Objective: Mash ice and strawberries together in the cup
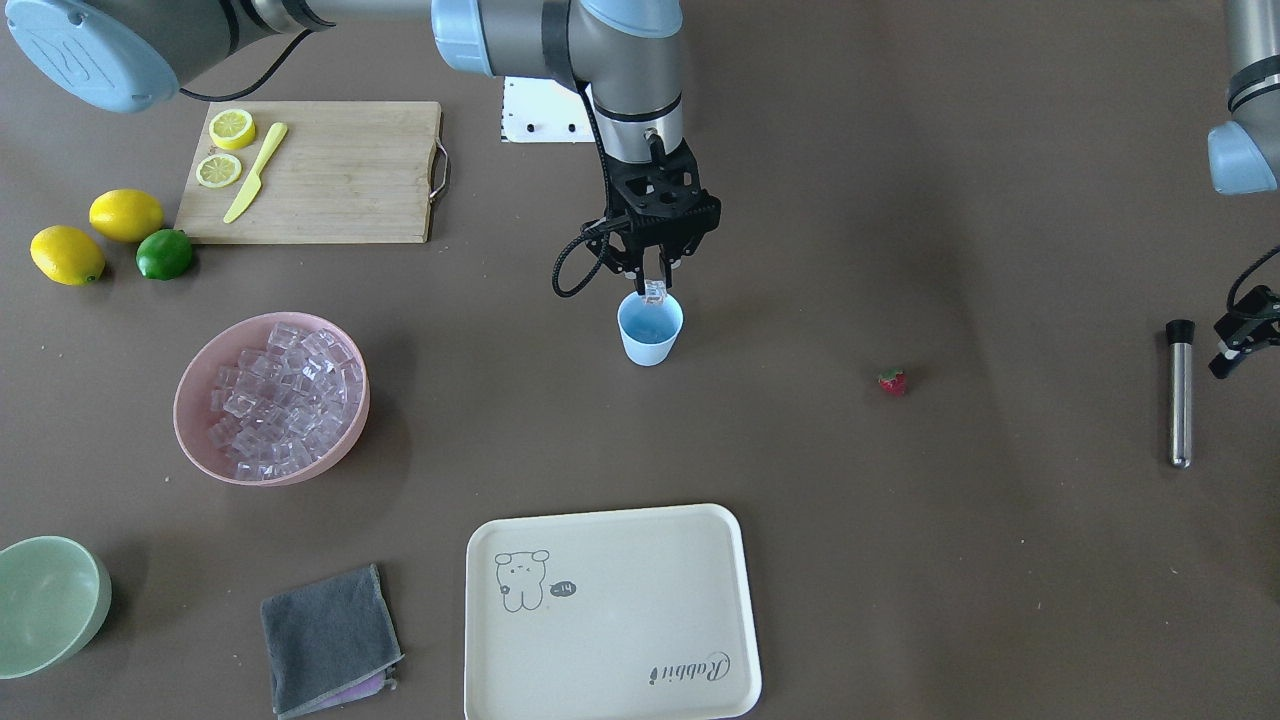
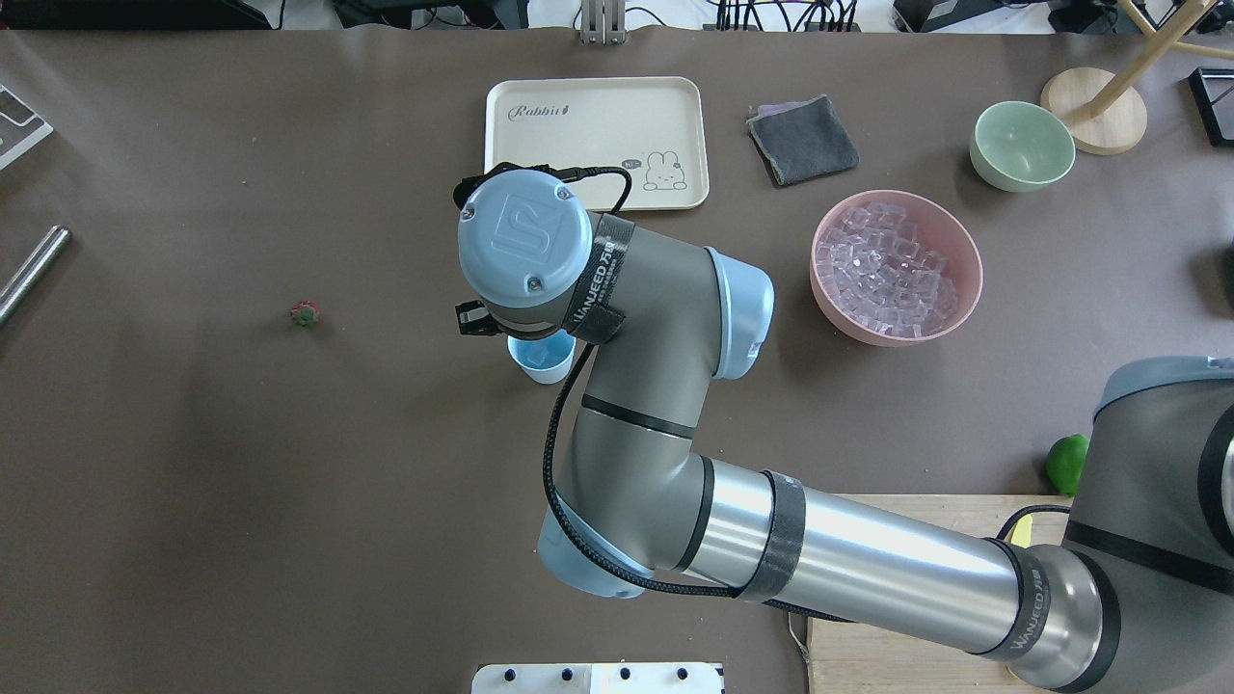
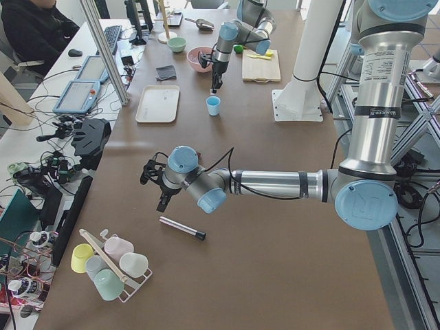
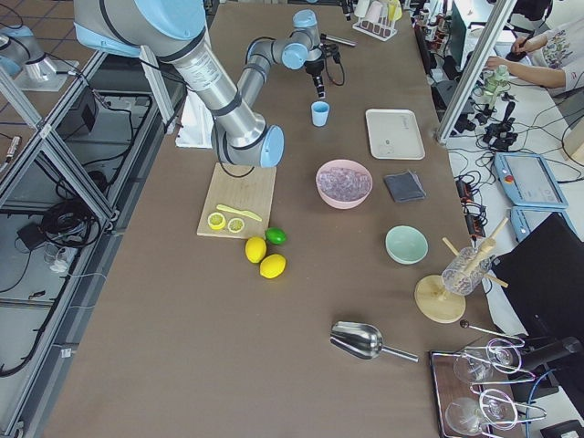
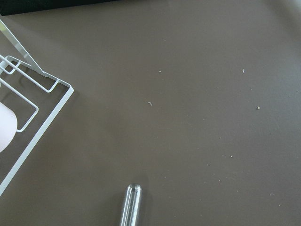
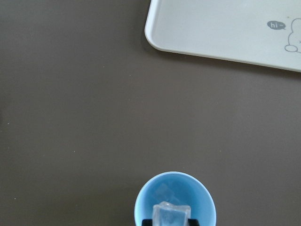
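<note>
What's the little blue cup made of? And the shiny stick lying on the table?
The blue cup looks like plastic: smooth, matte, one even colour. The stick seems metal, silvery and shiny along its length; its black cap may be rubber or plastic.

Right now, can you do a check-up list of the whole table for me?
Surface: brown table, small crumbs.
Job's things: cup upright; strawberry lying apart; ice heaped in pink bowl.
Clutter: tray, cloth, green bowl, cutting board, lemons, lime, metal rod.
Tools: right tool shut on ice cube over the cup; left tool beside the rod, open.
Cables: black cable loops at right wrist.
Surroundings: person at side desk.
</note>
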